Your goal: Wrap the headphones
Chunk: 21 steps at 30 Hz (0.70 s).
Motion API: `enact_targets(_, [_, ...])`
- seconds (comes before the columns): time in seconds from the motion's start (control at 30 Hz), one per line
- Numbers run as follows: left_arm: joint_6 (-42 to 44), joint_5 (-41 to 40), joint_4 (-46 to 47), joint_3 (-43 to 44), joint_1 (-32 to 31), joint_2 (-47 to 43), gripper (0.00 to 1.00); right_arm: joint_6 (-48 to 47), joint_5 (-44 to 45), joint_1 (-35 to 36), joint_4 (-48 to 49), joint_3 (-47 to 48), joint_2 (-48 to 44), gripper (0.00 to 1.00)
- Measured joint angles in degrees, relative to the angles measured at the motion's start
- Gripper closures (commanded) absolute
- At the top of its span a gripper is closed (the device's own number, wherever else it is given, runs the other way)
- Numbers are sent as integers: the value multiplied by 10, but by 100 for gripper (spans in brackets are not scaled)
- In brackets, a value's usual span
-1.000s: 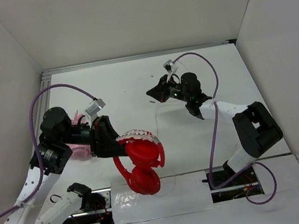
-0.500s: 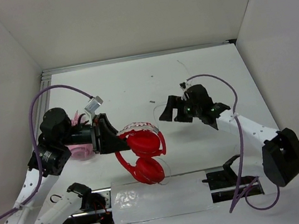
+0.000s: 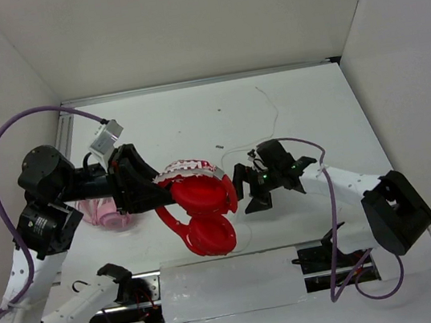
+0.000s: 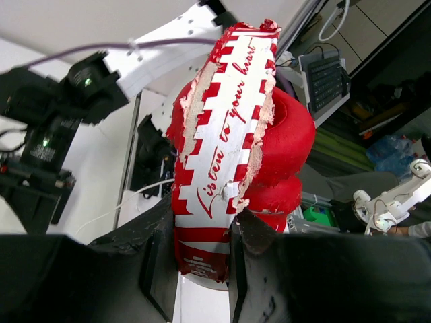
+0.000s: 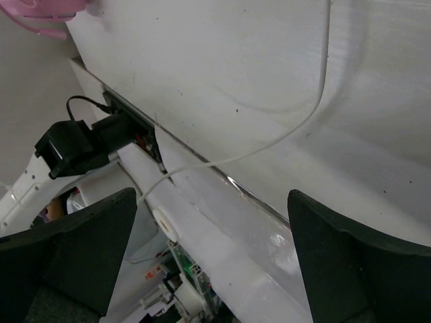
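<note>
Top external view: my left jaws are clamped tight on the headband of the bright red over-ear headphones (image 3: 205,199), held above the white surface (image 3: 178,126). Right jaws gape wide, empty. Thin white cable (image 5: 222,161) trails loose, so I'd say the wrapping's mostly left to do.

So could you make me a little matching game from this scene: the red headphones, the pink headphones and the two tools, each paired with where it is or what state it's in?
Things:
1. red headphones
2. pink headphones
3. left tool
4. right tool

States:
A. wide open, empty
B. lying loose at the far left, held by nothing
C. shut tight on something red
D. held by a tool

Pairs: 1-D, 2-B, 3-C, 4-A
</note>
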Motion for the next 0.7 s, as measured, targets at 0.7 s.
enact_targets(0.7, [33,11,-74,256,0,141,100,31,-27,18,34,28,172,7])
